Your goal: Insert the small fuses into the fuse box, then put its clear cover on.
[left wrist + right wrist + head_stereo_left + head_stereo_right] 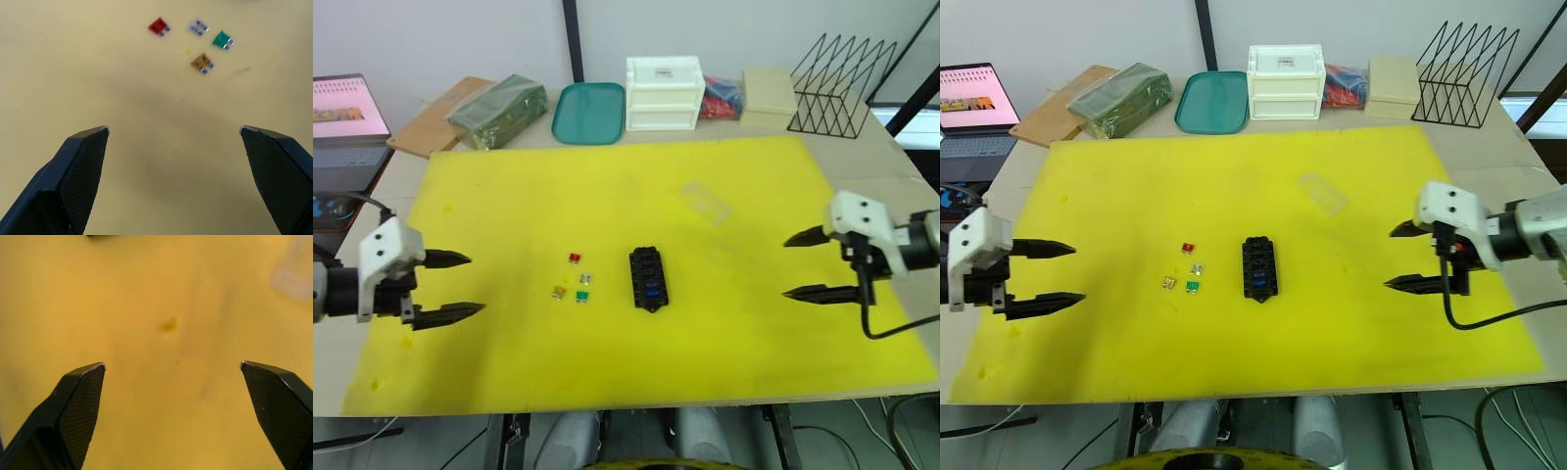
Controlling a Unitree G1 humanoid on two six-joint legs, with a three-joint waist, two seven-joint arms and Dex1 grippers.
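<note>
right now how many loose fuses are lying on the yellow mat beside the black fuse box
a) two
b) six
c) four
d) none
c) Four loose fuses lie apart from the fuse box on the robot's left of it: a red fuse, a grey fuse, a tan fuse and a green fuse, all on the yellow mat.

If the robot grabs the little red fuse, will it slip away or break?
The red fuse looks tiny beside the left gripper's broad fingers, so it may well skid or flip. It lies flat on the yellow mat, leaving little to pinch. It looks like hard plastic, probably stiff and not fragile.
</note>
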